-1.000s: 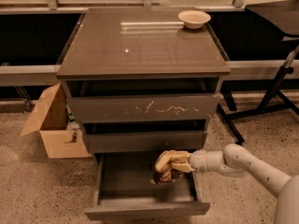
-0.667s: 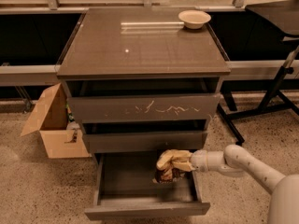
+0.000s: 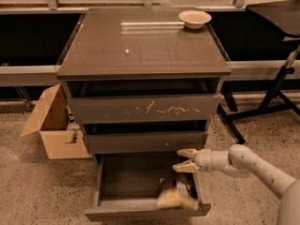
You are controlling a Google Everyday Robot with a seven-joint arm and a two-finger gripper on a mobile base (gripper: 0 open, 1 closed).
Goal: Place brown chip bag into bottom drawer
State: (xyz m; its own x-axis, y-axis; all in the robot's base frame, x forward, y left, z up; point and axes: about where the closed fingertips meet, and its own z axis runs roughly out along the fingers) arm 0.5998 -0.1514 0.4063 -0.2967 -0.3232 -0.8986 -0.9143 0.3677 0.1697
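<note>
So the gripper point(image 3: 177, 160) is hovering over the right side of the pulled-out bottom drawer point(image 3: 140, 213), just under the middle drawer point(image 3: 145, 142). Its two cream fingers are spread apart, nothing between them. The arm comes in from the right. The brown chip bag point(image 3: 176, 196) is lying inside the drawer, near-right corner, below the gripper and not touching it, kinda crumpled. Top drawer point(image 3: 159, 109) has white scratches. There's a cream bowl point(image 3: 194, 18) on the cabinet top's far right, and an open cardboard box point(image 3: 51, 125) on the floor to the left.
</note>
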